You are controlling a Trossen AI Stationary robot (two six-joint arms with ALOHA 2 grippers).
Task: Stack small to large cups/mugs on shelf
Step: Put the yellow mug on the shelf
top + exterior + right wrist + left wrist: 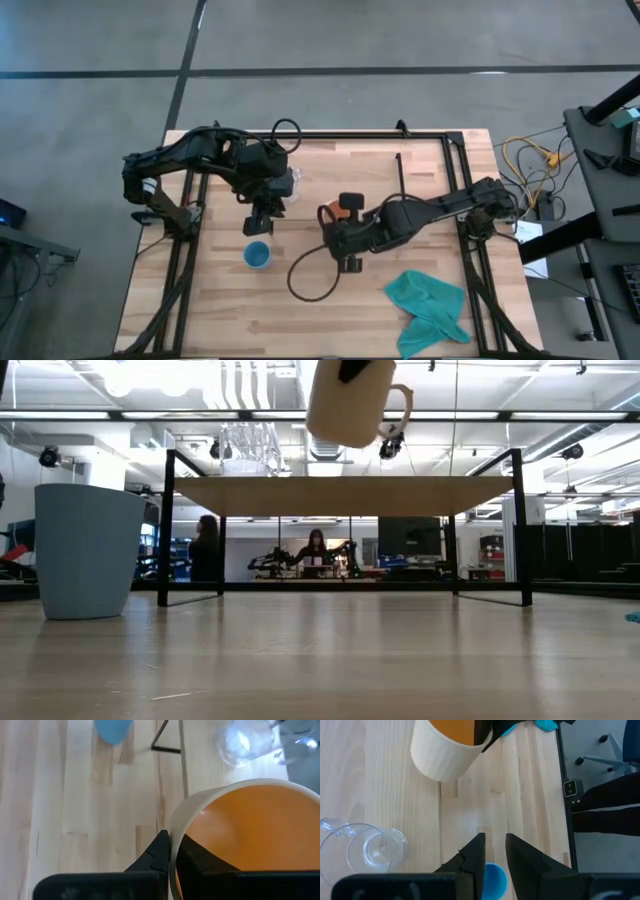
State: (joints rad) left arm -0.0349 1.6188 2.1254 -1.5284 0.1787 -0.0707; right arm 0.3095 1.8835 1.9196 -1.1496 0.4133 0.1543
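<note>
open board on the shelf (340, 495) right of the glass cup (377, 847), mug (350, 400) hanging above it, blue cup (257, 255) on the table front-left, teal cloth (430, 310) front-right, black cable (305, 280) looped between

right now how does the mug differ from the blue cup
The mug is held in the air by the right gripper, pinched at its rim; the blue cup stands free on the table. The mug is cream outside and orange inside, the blue cup blue all over. The mug has a handle, the blue cup none that shows. The mug looks wider than the blue cup. Both are upright with open mouths.
</note>
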